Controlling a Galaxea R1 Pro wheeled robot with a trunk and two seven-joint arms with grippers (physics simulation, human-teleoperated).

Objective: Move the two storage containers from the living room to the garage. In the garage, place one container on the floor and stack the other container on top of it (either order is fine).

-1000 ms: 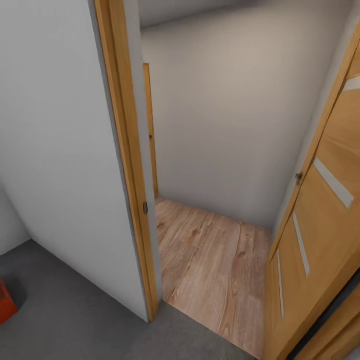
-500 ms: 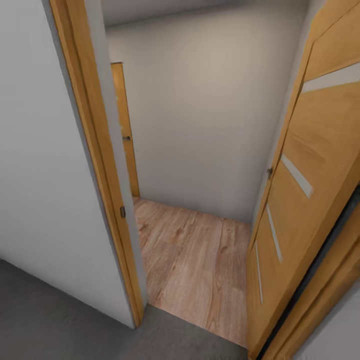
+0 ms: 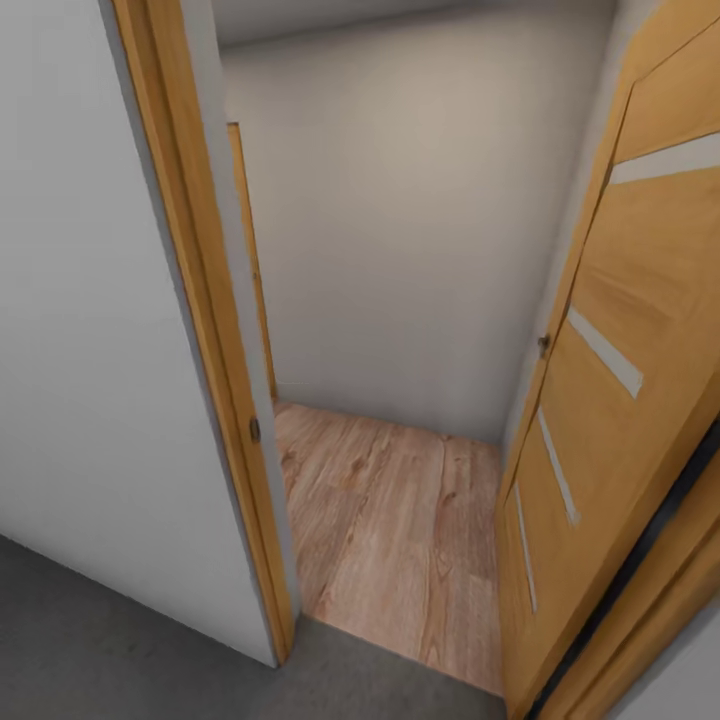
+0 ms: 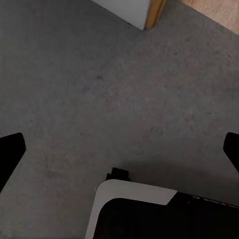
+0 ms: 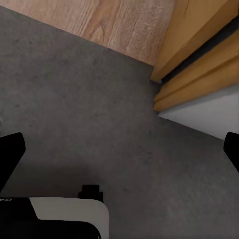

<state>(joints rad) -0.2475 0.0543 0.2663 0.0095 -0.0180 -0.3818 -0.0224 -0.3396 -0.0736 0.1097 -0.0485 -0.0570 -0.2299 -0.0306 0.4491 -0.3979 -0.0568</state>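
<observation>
**A:** What's in front of you?

**B:** You're facing a doorway. The floor (image 3: 110,650) under you is dark grey, rough and speckled like concrete. Past the threshold it gives way to light wood planks (image 3: 400,530) with visible grain, running up to a plain, flat white back wall (image 3: 400,230). At your left stands a white wall panel (image 3: 90,350) edged by an upright honey-coloured wooden door frame (image 3: 215,380) with a small dark strike plate on its inner face. At your right a wooden door (image 3: 620,400) of the same colour stands swung open, with narrow pale inset strips slanting across its face.

**A:** And your grippers?

**B:** In the left wrist view, your left gripper (image 4: 119,149) hangs over the grey concrete, its two black fingertips (image 4: 10,154) spread wide at either edge, with nothing between them. The foot of the door frame shows as a square wooden corner, touching the grey surface. In the right wrist view, your right gripper (image 5: 119,152) is likewise spread wide and holding nothing, black fingertips (image 5: 11,152) apart over the same speckled grey. There the bottom edge of the open door and a stepped wooden frame meet the concrete beside a strip of white wall, with the planks starting just beyond.

**A:** The task's floor, then?

**B:** It lies directly beneath both grippers, matte and granular, on your side of the doorway.
</observation>
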